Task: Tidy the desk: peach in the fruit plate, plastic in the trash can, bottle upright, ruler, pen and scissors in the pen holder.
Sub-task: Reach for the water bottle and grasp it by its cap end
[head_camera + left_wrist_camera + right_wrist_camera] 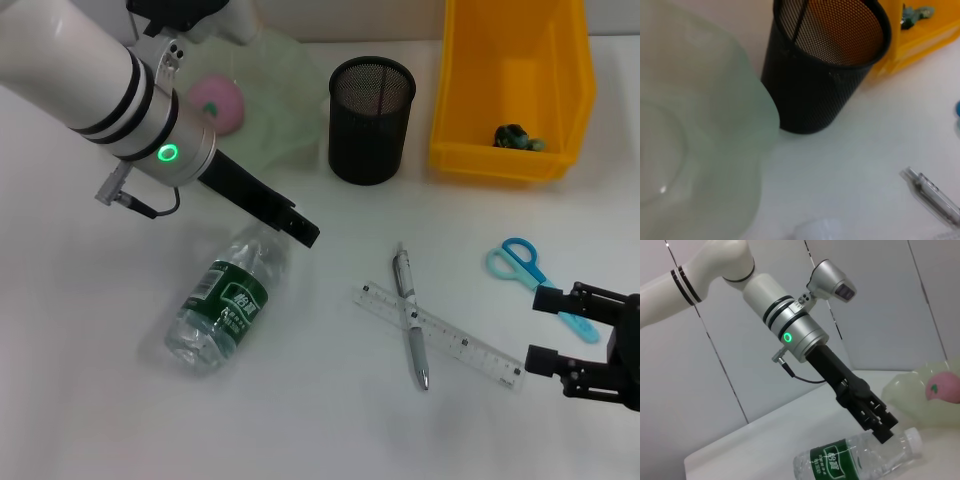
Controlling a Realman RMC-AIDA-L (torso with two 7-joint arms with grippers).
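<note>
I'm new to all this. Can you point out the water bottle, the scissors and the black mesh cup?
water bottle (226,305), head view, on its green label.
scissors (518,258), head view, on the blue handle loops.
black mesh cup (370,135), head view, on its side wall.

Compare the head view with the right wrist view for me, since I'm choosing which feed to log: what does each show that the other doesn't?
Only the head view shows the pen holder, yellow bin, pen lying across the ruler, scissors and right gripper, open beside them. Only the right wrist view shows the bottle's white cap. Both show the lying bottle, the left gripper over its neck, and the peach in the fruit plate.
</note>
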